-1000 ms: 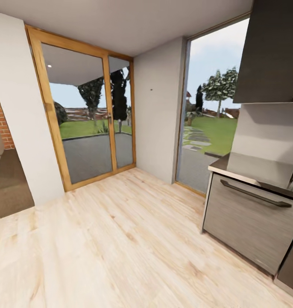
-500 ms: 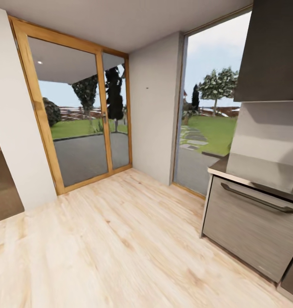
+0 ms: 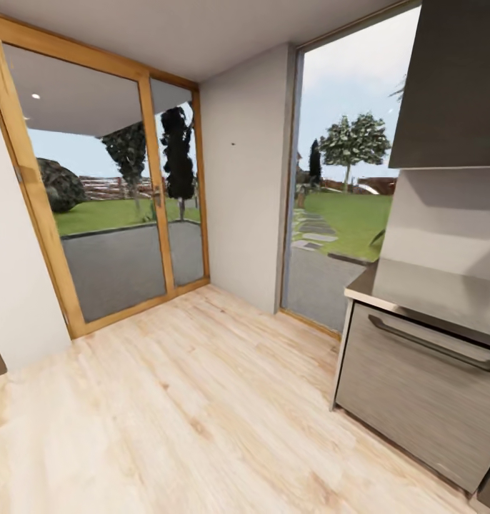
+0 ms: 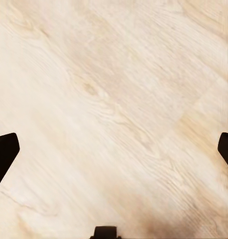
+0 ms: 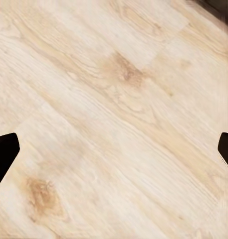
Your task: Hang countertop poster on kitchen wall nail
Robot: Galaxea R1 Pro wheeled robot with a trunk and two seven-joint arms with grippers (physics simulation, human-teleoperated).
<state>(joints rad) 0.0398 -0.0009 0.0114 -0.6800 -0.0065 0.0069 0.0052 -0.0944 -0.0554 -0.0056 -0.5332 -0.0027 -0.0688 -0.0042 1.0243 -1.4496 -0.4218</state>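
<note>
Nail [image 3: 233, 143] sits as a tiny dark speck high on the pale wall panel [image 3: 248, 214] between the wood-framed glass door [image 3: 109, 207] on the left and the tall window [image 3: 341, 185] on the right. The countertop [image 3: 423, 289] pokes in from the right, its near left corner ending at a thin pale edge, with a grey drawer front [image 3: 416, 400] and 1 long bar handle [image 3: 434, 344] under it. What shows of the top is a bare glossy slab. A dark cabinet [image 3: 456, 86] hangs above it.

Plenty of room to move: the light wood floor [image 3: 202, 414] runs wide from the door all the way to the drawer front.

Left gripper [image 4: 114, 149] is spread wide, 2 dark fingertips [image 4: 4, 154] at opposite edges over floor planks, holding nothing. Right gripper [image 5: 114, 149] looks the same, fingertips [image 5: 4, 152] far apart over the planks, nothing between them.
</note>
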